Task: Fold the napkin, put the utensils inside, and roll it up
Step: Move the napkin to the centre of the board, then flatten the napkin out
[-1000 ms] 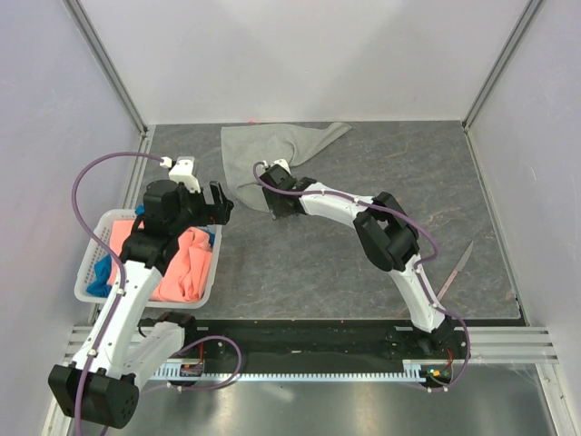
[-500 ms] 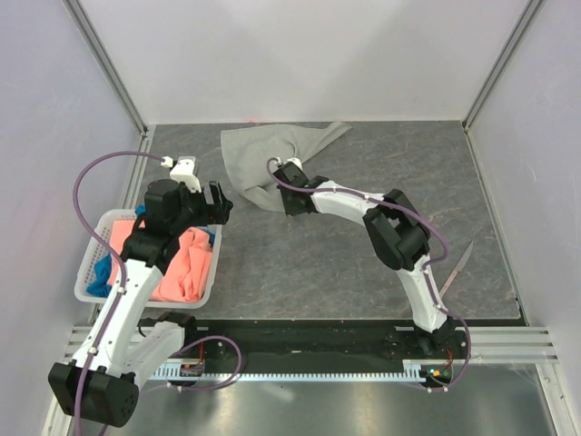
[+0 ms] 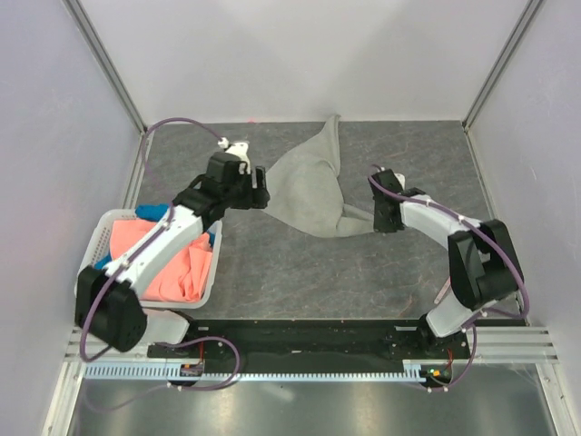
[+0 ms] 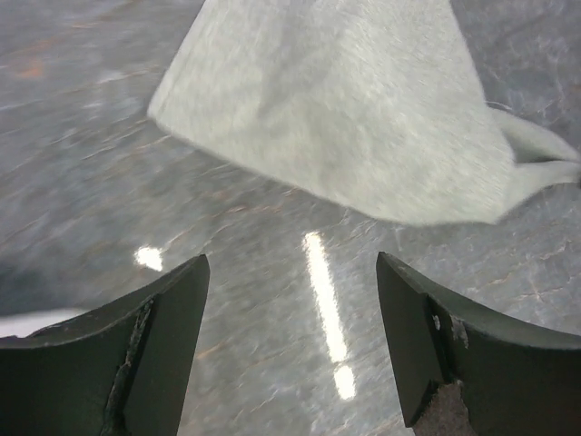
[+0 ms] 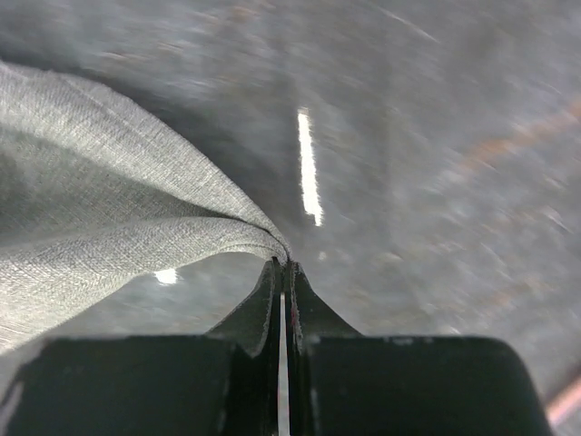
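The light grey napkin [image 3: 313, 186] lies crumpled at the back middle of the table, drawn out into a point toward the right. My right gripper [image 3: 381, 214] is shut on that point; in the right wrist view the cloth [image 5: 109, 209] runs left from my pinched fingertips [image 5: 283, 265]. My left gripper [image 3: 260, 193] hovers open beside the napkin's left edge, with nothing between its fingers [image 4: 163, 336]. The napkin [image 4: 345, 118] lies just ahead of it. The utensils are mostly hidden under my right arm; only a pinkish sliver [image 3: 443, 291] shows.
A white basket [image 3: 91, 263] at the left edge holds a coral-orange cloth [image 3: 177, 268] and a blue cloth [image 3: 150, 213]. Walls close the table at the back and sides. The right arm's elbow [image 3: 481, 259] stands near the right front.
The right gripper shut on the napkin and dragged it rightward, stretching it into a point. The left arm swung from over the basket to the napkin's left edge, jaws narrowing a little.
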`<state>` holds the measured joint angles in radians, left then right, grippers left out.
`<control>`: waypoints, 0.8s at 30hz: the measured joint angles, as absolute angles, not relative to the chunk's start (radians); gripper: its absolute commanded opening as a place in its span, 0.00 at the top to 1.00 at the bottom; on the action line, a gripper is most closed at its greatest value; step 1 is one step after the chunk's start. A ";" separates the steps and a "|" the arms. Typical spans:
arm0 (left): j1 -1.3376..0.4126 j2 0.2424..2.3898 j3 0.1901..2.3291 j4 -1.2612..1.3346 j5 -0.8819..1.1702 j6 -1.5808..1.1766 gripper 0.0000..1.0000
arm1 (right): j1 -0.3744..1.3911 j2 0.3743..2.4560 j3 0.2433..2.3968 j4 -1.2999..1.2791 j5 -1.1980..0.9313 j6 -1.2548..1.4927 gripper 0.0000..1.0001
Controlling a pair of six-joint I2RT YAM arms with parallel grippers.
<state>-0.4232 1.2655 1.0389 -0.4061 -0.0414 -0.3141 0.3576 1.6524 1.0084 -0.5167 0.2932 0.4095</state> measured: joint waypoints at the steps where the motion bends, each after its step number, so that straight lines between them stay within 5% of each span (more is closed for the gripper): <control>1: -0.445 1.327 1.072 -0.402 -0.049 -0.319 0.22 | 0.339 1.629 0.992 -0.525 0.295 0.410 1.00; 9: -0.476 1.693 1.201 -0.396 -0.119 -0.327 0.27 | 0.177 1.534 0.947 -0.555 0.284 0.400 1.00; 24: -0.487 1.874 1.234 -0.414 -0.193 -0.327 0.37 | 0.148 1.532 0.947 -0.554 0.211 0.378 1.00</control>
<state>-0.4866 1.8736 1.2335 -0.4145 -0.1928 -0.3275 0.1482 1.5322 0.9470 -0.5541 0.2108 0.3782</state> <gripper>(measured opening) 0.632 0.011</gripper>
